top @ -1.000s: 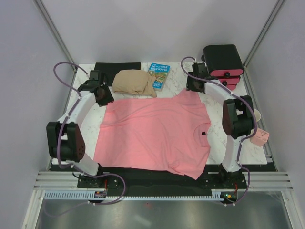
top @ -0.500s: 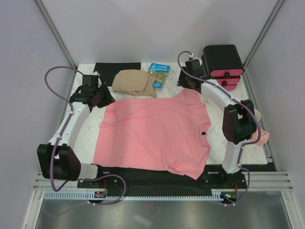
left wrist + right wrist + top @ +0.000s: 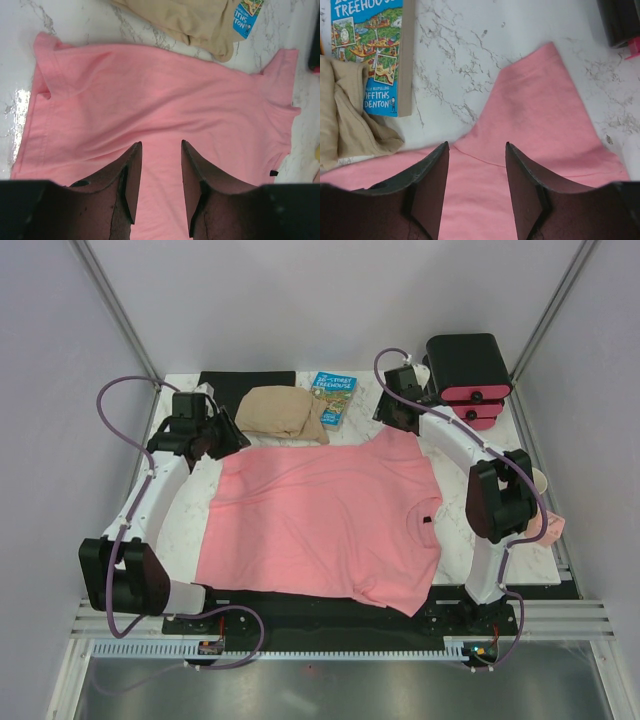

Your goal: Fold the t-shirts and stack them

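A salmon-pink t-shirt (image 3: 325,520) lies spread flat across the middle of the marble table, its neck and small dark label (image 3: 425,520) toward the right. My left gripper (image 3: 232,443) hovers open over the shirt's far left corner; in the left wrist view its fingers (image 3: 160,144) frame bare pink cloth (image 3: 150,100) and hold nothing. My right gripper (image 3: 398,423) hangs open above the far right sleeve. In the right wrist view the gripper (image 3: 476,145) straddles the sleeve seam of the t-shirt (image 3: 540,125), nothing held.
A folded tan garment (image 3: 283,412) and a blue book (image 3: 333,397) lie just behind the shirt. A black box with pink drawer fronts (image 3: 468,370) stands at the back right. A white cup (image 3: 540,480) and a pink object (image 3: 548,528) sit at the right edge.
The left arm's elbow has swung outward and down to the left, and its gripper shifted slightly back and right. The right gripper moved a little back and left. The shirt lies as before.
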